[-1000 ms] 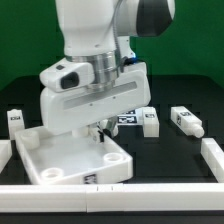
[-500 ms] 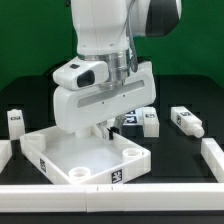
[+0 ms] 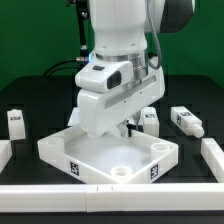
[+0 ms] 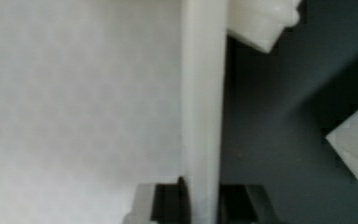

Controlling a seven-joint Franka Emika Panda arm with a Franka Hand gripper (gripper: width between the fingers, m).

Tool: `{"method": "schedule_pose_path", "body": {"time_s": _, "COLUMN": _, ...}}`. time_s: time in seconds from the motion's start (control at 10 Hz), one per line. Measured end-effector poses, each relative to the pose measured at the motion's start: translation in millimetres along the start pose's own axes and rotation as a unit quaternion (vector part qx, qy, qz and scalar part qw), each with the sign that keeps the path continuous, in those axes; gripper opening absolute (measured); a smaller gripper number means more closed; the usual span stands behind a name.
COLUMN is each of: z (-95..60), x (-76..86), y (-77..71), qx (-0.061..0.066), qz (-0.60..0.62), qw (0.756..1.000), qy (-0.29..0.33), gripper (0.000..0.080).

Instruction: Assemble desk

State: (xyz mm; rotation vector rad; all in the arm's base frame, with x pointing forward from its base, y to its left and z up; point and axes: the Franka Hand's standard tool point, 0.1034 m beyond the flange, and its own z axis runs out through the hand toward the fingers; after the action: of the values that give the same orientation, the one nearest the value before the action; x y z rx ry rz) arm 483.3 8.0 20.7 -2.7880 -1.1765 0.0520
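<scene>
The desk's white rimmed tabletop (image 3: 110, 158) lies flat on the black table, turned at an angle, with round sockets in its corners and tags on its front edge. My gripper (image 3: 124, 129) reaches down onto its far rim, mostly hidden by the hand. In the wrist view the gripper (image 4: 204, 202) is shut on the tabletop's thin rim (image 4: 202, 90), with one dark finger (image 4: 163, 203) on either side. Three tagged legs lie loose: one (image 3: 13, 119) at the exterior view's left, one (image 3: 187, 121) at its right, one (image 3: 150, 120) behind the arm.
White border rails run along the front (image 3: 110, 196), the exterior view's left (image 3: 5, 153) and its right (image 3: 213, 154). In the wrist view a white leg (image 4: 265, 25) and another white piece (image 4: 357, 145) lie on the dark table beyond the rim.
The arm has moved toward the exterior view's right, dragging and turning the tabletop with it; the tabletop now sits more centred and rotated. The gripper stayed shut on the rim.
</scene>
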Motion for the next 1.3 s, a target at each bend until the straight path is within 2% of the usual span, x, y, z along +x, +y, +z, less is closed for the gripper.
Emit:
{"method": "schedule_pose_path", "body": {"time_s": 0.2, "z": 0.1, "x": 0.0, "y": 0.0, "qx": 0.0, "qz": 0.0, "qw": 1.0, "qy": 0.0, "gripper": 0.0058}}
{"method": "schedule_pose_path", "body": {"time_s": 0.4, "z": -1.2, "x": -1.2, "y": 2.1, "qx": 0.003, "qz": -0.09, "qw": 0.996, "qy": 0.0, "gripper": 0.0058}}
{"method": "schedule_pose_path", "body": {"time_s": 0.5, "z": -3.6, "x": 3.7, "y": 1.1, "qx": 0.011, "qz": -0.149, "qw": 0.989, "qy": 0.0, "gripper": 0.0058}}
{"method": "schedule_pose_path", "body": {"time_s": 0.6, "z": -5.1, "x": 16.3, "y": -1.3, "qx": 0.012, "qz": -0.223, "qw": 0.975, "qy": 0.003, "gripper": 0.0057}}
{"method": "schedule_pose_path", "body": {"time_s": 0.7, "z": -3.9, "x": 21.0, "y": -6.5, "qx": 0.014, "qz": -0.215, "qw": 0.977, "qy": 0.004, "gripper": 0.0057}}
{"method": "schedule_pose_path", "body": {"time_s": 1.0, "z": -3.5, "x": 18.9, "y": -5.1, "qx": 0.014, "qz": -0.212, "qw": 0.977, "qy": 0.004, "gripper": 0.0057}}
{"method": "schedule_pose_path", "body": {"time_s": 1.1, "z": -2.7, "x": 19.0, "y": -1.6, "qx": 0.009, "qz": -0.238, "qw": 0.971, "qy": 0.007, "gripper": 0.0057}}
{"method": "schedule_pose_path", "body": {"time_s": 1.2, "z": -0.1, "x": 19.3, "y": 8.8, "qx": -0.005, "qz": -0.289, "qw": 0.957, "qy": 0.017, "gripper": 0.0057}}
{"method": "schedule_pose_path", "body": {"time_s": 1.3, "z": 1.9, "x": 24.3, "y": 12.6, "qx": -0.004, "qz": -0.31, "qw": 0.95, "qy": 0.02, "gripper": 0.0057}}
